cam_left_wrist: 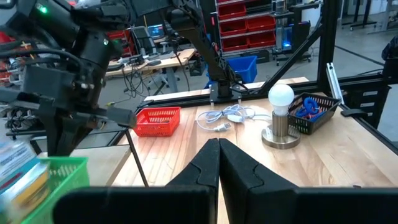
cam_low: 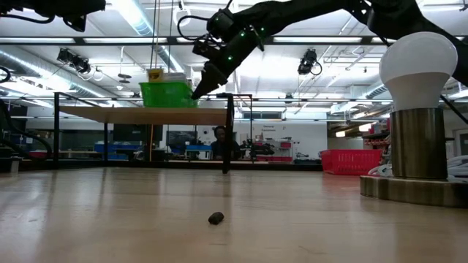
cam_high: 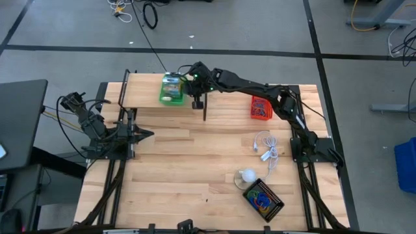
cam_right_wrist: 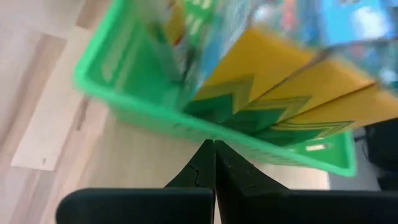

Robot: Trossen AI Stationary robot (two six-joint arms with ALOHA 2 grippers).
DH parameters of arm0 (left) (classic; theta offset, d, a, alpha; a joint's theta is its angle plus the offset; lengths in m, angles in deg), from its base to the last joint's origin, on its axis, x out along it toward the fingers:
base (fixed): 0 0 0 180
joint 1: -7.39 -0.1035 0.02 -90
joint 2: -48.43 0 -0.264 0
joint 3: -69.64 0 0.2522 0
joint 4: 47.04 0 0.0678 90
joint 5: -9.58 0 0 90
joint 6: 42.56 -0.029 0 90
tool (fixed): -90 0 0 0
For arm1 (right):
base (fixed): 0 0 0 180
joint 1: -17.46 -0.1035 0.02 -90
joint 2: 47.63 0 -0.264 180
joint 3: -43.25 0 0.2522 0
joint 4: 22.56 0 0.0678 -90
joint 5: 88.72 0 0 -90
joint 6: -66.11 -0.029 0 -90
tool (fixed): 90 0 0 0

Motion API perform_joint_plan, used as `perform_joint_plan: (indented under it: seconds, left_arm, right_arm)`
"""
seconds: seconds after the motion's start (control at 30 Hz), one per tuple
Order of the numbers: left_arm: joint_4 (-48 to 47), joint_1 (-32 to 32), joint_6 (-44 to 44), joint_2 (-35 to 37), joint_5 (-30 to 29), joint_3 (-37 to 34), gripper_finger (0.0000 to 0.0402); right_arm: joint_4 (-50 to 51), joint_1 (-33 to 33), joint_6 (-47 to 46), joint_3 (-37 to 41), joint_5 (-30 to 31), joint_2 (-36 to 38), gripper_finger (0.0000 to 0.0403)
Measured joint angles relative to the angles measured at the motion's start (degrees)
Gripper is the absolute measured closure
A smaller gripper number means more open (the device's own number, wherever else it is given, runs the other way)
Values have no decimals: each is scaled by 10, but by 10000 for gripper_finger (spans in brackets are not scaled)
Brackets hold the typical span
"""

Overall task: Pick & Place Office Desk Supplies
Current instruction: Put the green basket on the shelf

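Observation:
A green mesh basket point(cam_high: 170, 91) stands on a raised wooden shelf point(cam_high: 146, 91) at the table's far left. Yellow and green printed packets point(cam_right_wrist: 280, 93) stand upright in it. My right gripper point(cam_high: 195, 102) is shut and slants down just right of the basket, above the shelf; its tips point(cam_right_wrist: 210, 144) stand at the basket's outer wall point(cam_right_wrist: 186, 127). My left gripper point(cam_left_wrist: 219, 146) is shut with nothing in it and waits level at the table's left edge point(cam_high: 142, 135). Coloured loops point(cam_high: 262, 195) lie in a black basket point(cam_high: 276, 207) at the near right. My right gripper's shut fingertips come slanting down from the table's right to the green basket's right-hand wall point(cam_right_wrist: 205, 132), low on it. I cannot tell whether they touch the wall or stand just off it. The basket stands on the shelf with its bottom.
A red basket point(cam_high: 260, 108) stands at the far right. A white ball-shaped lamp on a metal foot point(cam_high: 246, 176) and its white cord point(cam_high: 266, 146) lie toward the near right. A small dark bit point(cam_low: 216, 218) lies on the table. The shelf's thin black leg point(cam_high: 205, 110) stands beside my right gripper.

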Motion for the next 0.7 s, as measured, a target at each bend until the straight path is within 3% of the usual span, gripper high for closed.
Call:
perform_joint_plan:
  seconds: [0.27, 0.5, 0.7]
  left_arm:
    - [-1, 0, -3, 0, 0, 0, 392]
    - [-1, 0, -4, 0, 0, 0, 392]
    - [-1, 0, -4, 0, 0, 0, 392]
  right_arm:
    - [-29, 0, 10, 0, -32, -5, 403]
    - [-19, 4, 5, 0, 2, -5, 403]
    - [-51, 3, 8, 0, -38, -5, 403]
